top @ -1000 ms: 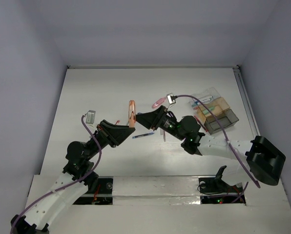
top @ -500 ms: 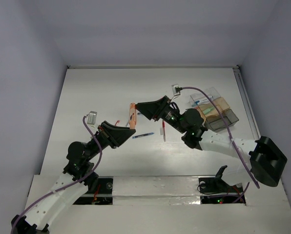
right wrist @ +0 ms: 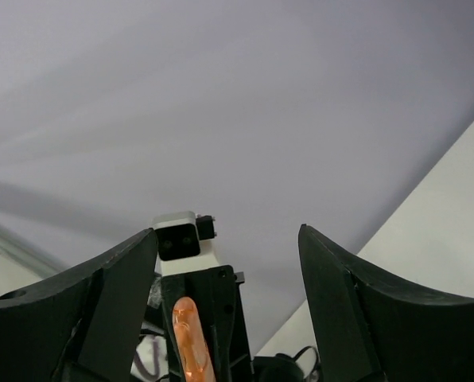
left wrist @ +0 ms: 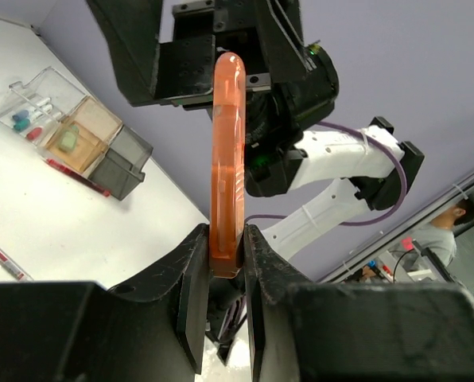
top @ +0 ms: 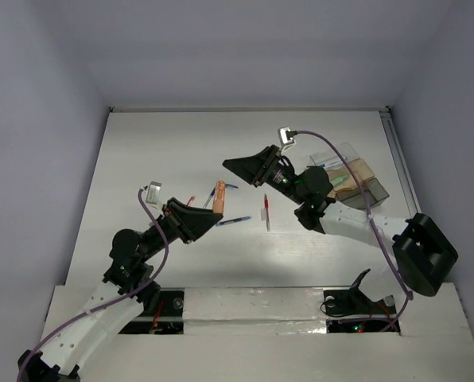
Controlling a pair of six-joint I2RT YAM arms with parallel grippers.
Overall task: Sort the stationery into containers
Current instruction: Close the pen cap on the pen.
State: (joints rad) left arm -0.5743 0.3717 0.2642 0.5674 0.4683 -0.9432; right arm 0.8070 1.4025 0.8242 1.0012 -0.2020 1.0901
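A white table (top: pixel 141 159) sits boxed in by pale lavender-grey walls, with the two black arms reaching in from the bottom of the top view.

Left of centre, the left gripper (top: pixel 215 211) is clamped on the orange piece (top: pixel 218 196) – a slim, see-through strip with a rounded free end. Its lower end is pinched between the two black fingers (left wrist: pixel 196 290). Its long axis rises from them, tilted slightly off vertical in the top view, with the free end toward the upper middle of the frame. From the left wrist, the left gripper (left wrist: pixel 227 239) shows the orange piece (left wrist: pixel 227 159) running straight up the frame, its tip aimed at the other arm's black body.

The right gripper (top: pixel 233 167) hangs just above and to the right of the strip, apart from it, its fingers spread wide with nothing between them. In the right wrist view, the right gripper (right wrist: pixel 225 232) frames the orange piece (right wrist: pixel 191 342) at the lower edge.

A blue pen (top: pixel 233 220) lies slanted just right of the left gripper. A red pen (top: pixel 266 213) lies nearly upright in the frame beside it.

The boxes (top: pixel 352 179) – clear, orange-tan and grey, joined side by side – stand at the right of the table. In the left wrist view the boxes (left wrist: pixel 78 139) sit at the upper left, with small green and red bits inside the clear one.
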